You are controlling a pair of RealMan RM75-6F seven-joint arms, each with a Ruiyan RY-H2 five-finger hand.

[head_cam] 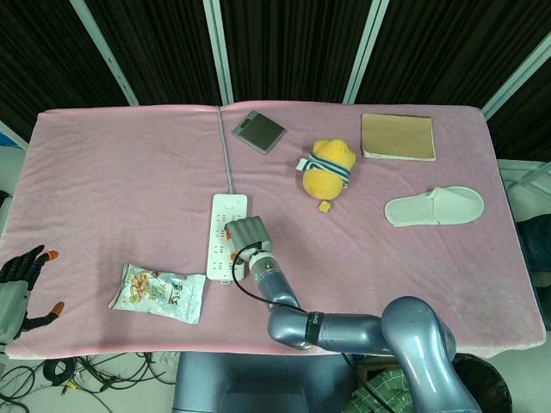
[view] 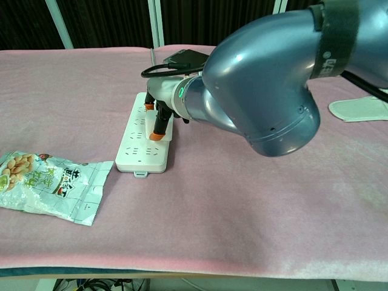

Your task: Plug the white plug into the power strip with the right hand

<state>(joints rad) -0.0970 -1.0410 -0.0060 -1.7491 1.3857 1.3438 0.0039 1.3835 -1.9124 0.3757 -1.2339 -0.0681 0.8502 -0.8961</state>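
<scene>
The white power strip (head_cam: 222,225) (view: 143,147) lies lengthwise left of the table's middle, its cable (head_cam: 226,151) running to the far edge. My right hand (head_cam: 244,232) (view: 162,112) is over the strip's right side, fingers curled down. It grips the white plug (view: 154,124), which sits on the strip's face under the orange fingertips (view: 157,136). The hand hides the plug's prongs and the socket beneath. My left hand (head_cam: 19,288) hangs off the table's near left corner with its fingers spread and nothing in it.
A snack bag (head_cam: 159,292) (view: 45,185) lies near the front left. Farther back are a grey phone-like slab (head_cam: 258,132), a yellow plush toy (head_cam: 329,168), a brown notebook (head_cam: 398,136) and a white slipper (head_cam: 435,206). My right forearm (view: 267,79) fills the chest view's upper right.
</scene>
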